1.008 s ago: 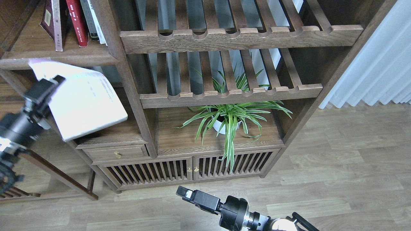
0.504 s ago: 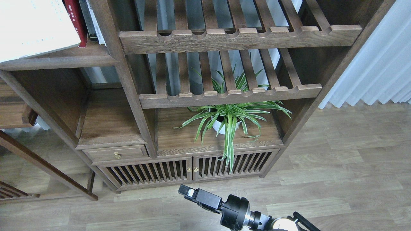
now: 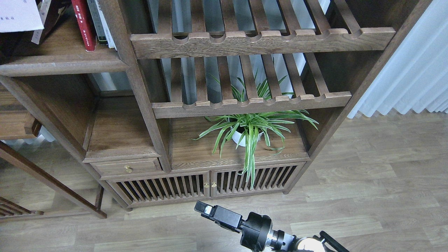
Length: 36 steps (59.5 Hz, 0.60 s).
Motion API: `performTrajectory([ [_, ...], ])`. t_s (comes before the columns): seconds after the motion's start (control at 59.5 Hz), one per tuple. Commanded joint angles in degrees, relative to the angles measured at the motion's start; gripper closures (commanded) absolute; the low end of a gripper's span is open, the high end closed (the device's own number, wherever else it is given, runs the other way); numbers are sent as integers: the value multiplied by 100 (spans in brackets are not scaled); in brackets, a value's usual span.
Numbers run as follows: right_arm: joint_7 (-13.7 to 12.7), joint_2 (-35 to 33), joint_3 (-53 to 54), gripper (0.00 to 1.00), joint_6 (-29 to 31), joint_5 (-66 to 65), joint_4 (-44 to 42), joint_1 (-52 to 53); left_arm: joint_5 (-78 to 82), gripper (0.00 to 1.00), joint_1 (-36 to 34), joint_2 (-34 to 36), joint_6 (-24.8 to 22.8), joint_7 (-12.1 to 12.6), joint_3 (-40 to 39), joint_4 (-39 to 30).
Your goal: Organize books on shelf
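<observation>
Lavender-white book (image 3: pixel 17 15) top-left held in the air at shelf (image 3: pixel 63 64) | right end effector (image 3: pixel 204 210) far below, grip state unclear

- Shelf (image 3: pixel 66 63): flat dark-brown wooden board with a thick rounded front edge, upper left of my view, part of the big wooden bookcase. It runs right to an upright post.
- Pale book (image 3: pixel 17 15): white-lavender cover with small text, only a corner showing at the top left edge, over the left end of the shelf. It is held in the air, off the board.
- Maroon book (image 3: pixel 47 15): just right of the pale one, leaning, pale page edges showing, mostly cut off by the top edge.
- Red book (image 3: pixel 84 26): upright on the shelf, spine facing me, bottom corner near the front edge.
</observation>
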Motion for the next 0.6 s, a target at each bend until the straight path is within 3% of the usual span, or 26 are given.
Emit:
performTrajectory([
  [0.0, 0, 0, 28, 1, 0, 0, 15, 7, 481, 98, -354, -317, 1, 140, 83, 168],
  [0.286, 0, 0, 441, 1, 0, 0, 112, 7, 1440, 98, -750, -1030, 1, 149, 65, 766],
  [0.588, 0, 0, 687, 1, 0, 18, 314, 7, 1660, 97, -1515, -1663, 1, 140, 303, 1882],
])
